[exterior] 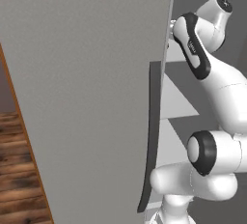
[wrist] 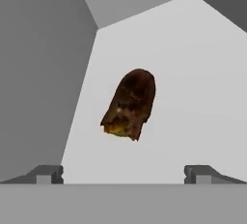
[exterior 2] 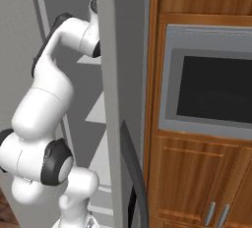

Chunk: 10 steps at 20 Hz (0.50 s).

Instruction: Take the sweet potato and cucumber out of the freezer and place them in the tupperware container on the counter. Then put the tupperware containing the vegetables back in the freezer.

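Wide-spread jaws frame the sweet potato [wrist: 129, 105] on a freezer [exterior: 87, 97] shelf.

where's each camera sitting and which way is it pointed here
Left base view: behind the arm to its left, facing the open freezer door; the white arm rises at right.
Right base view: behind to its right, facing the freezer beside wooden cabinets; the arm rises at left.
Hand view: on the hand, looking at the sweet potato on a shelf, tool open.
Both base views share arm and shelves.

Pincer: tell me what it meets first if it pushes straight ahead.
Probably the sweet potato, lying on the pale freezer shelf dead ahead of the open pincer; the gap between them is hard to judge.
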Motion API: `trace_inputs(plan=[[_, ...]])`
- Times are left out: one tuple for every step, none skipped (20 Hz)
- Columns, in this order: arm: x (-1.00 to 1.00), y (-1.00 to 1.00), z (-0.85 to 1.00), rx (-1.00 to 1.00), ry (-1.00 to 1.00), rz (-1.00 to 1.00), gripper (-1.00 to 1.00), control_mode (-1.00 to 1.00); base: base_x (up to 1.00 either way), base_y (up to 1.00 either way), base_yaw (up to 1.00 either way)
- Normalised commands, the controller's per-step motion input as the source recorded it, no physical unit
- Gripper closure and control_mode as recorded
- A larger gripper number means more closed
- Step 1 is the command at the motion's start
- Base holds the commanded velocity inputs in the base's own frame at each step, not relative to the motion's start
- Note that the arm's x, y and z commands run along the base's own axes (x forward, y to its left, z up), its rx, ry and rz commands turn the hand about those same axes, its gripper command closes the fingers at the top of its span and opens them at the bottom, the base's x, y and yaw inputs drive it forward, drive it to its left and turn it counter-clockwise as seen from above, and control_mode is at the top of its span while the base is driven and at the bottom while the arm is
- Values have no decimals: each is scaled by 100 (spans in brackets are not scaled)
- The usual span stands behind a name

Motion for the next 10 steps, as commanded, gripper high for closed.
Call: trace_inputs(plan=[[23, 0, -14, 2, 0, 3, -100, -100, 0, 0, 0], [19, 0, -14, 1, 0, 3, -100, -100, 0, 0, 0], [17, 0, -11, 2, 0, 3, -100, -100, 0, 0, 0], [17, 0, -9, 2, 0, 3, -100, -100, 0, 0, 0], [19, 0, -9, 1, 0, 3, -100, -100, 0, 0, 0], [20, 0, -9, 1, 0, 3, -100, -100, 0, 0, 0], [23, 0, -10, 0, 0, 3, -100, -100, 0, 0, 0], [27, 0, -10, 0, 1, 3, -100, -100, 0, 0, 0], [31, 0, -11, 0, 1, 2, -100, -100, 0, 0, 0], [31, 1, -10, 0, 1, 1, -100, -100, 0, 0, 0]])
